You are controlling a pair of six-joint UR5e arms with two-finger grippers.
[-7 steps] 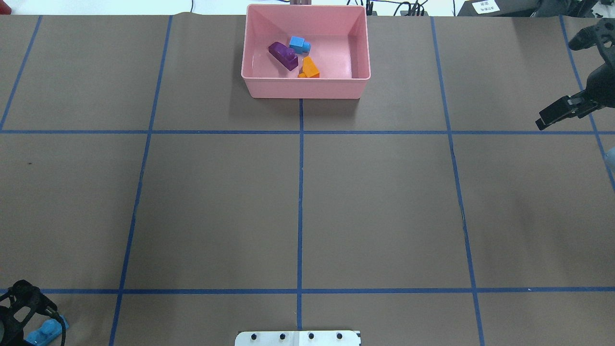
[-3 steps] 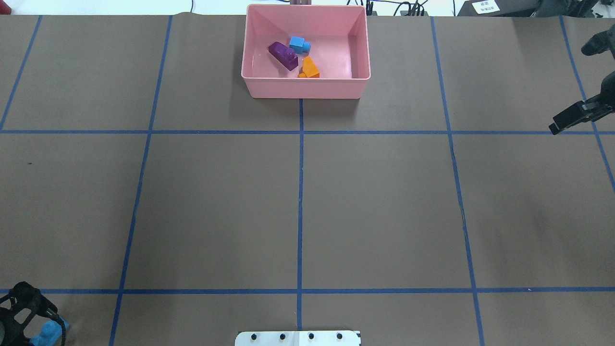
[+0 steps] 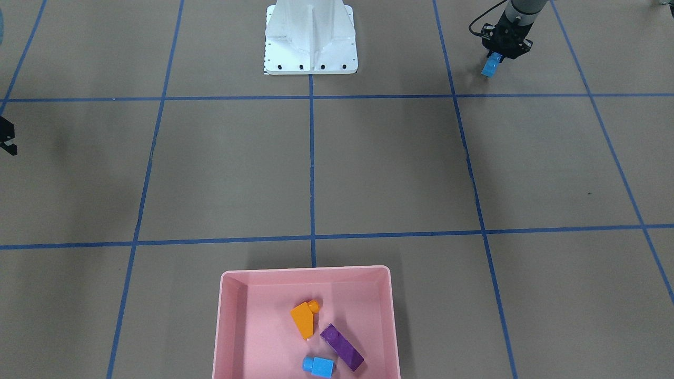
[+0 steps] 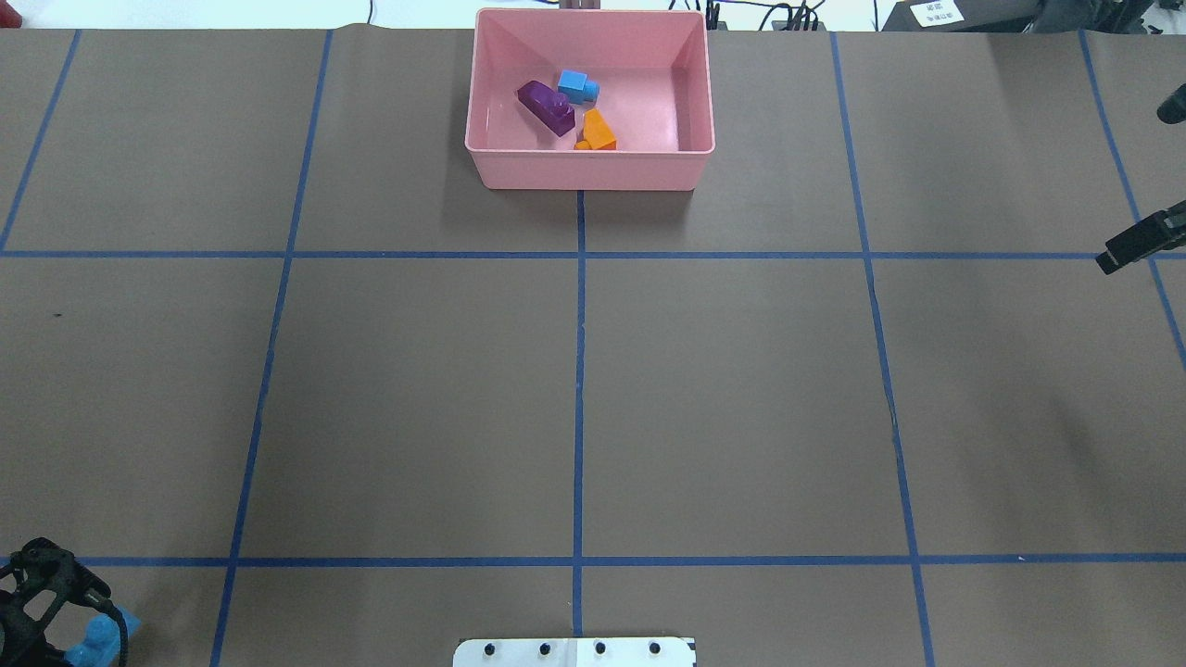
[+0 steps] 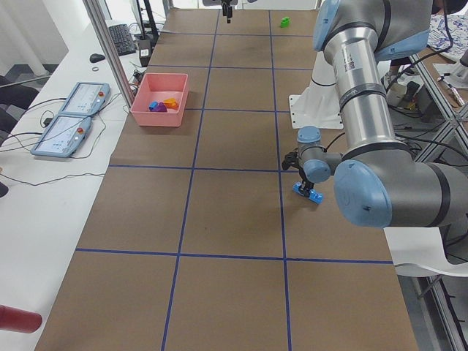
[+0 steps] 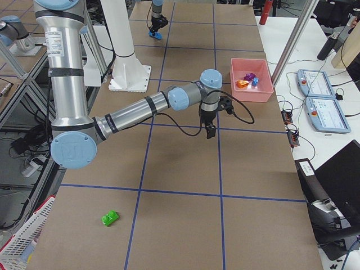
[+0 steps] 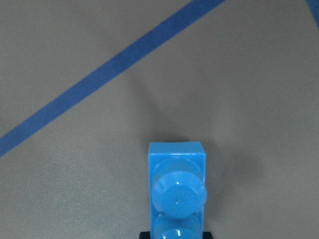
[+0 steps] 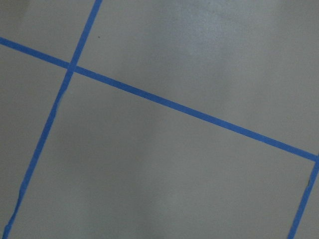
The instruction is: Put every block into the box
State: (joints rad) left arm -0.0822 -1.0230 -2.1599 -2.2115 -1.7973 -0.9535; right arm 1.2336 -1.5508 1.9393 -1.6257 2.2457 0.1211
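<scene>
The pink box (image 4: 589, 172) stands at the far middle of the table and holds a purple brick (image 4: 546, 106), a small light-blue cube (image 4: 578, 87) and an orange brick (image 4: 599, 131). My left gripper (image 3: 504, 48) is at the near left corner, shut on the long light-blue bar (image 3: 491, 67), which shows at the bottom centre of the left wrist view (image 7: 177, 191) just above the table. My right gripper (image 4: 1126, 248) is at the right edge, open and empty; its wrist view shows only bare table. A green brick (image 6: 110, 217) lies far out at the table's right end.
The white metal base (image 3: 310, 39) stands at the near middle edge. Blue tape lines (image 4: 579, 371) divide the brown table. Operator consoles (image 5: 69, 117) and cables lie beyond the far edge.
My right gripper has moved right, almost out of the overhead view. My left gripper has stayed over the light-blue bar, which has shifted slightly.
</scene>
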